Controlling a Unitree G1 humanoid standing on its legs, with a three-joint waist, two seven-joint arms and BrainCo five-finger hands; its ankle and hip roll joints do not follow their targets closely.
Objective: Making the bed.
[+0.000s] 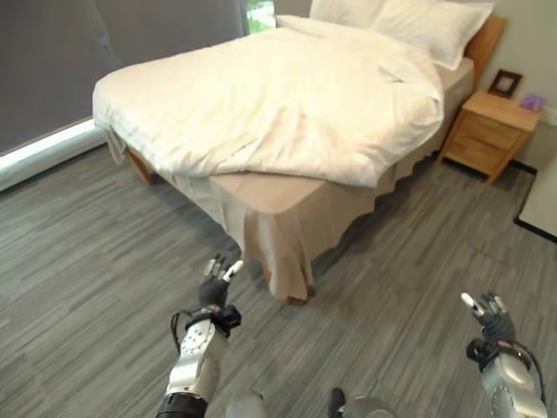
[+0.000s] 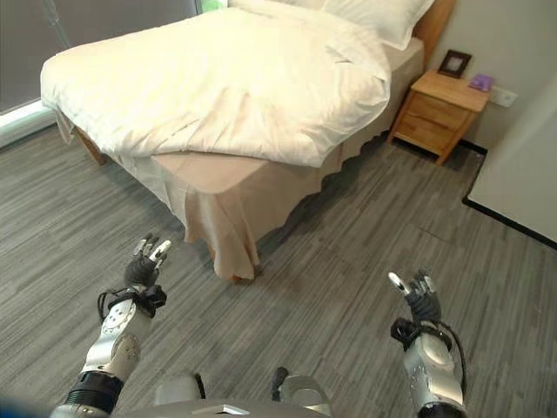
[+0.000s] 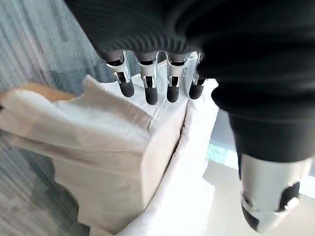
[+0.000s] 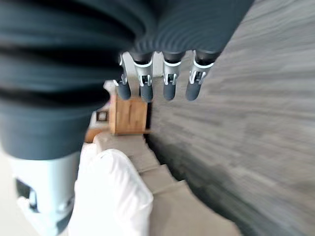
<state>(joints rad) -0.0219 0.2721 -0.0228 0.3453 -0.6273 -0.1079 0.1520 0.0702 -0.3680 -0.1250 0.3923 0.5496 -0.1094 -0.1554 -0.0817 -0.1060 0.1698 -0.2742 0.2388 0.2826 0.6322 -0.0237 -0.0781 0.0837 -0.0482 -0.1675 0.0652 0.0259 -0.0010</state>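
Observation:
A bed (image 1: 287,218) stands ahead with a rumpled white duvet (image 1: 270,104) pulled back from its near corner, baring the beige sheet (image 1: 261,187) and its hanging skirt. Two white pillows (image 1: 418,22) lie at the head. My left hand (image 1: 216,283) is raised over the floor just short of the near bed corner, fingers straight and holding nothing. My right hand (image 1: 489,315) is up at the lower right, further from the bed, also open and holding nothing. The left wrist view has the bed corner (image 3: 113,147) past the fingers (image 3: 150,91).
A wooden nightstand (image 1: 487,131) with a picture frame (image 1: 505,83) stands right of the bed's head. Grey curtains (image 1: 104,52) hang along the left. A white wall stands at the right edge. Grey plank floor (image 1: 104,287) runs around the bed.

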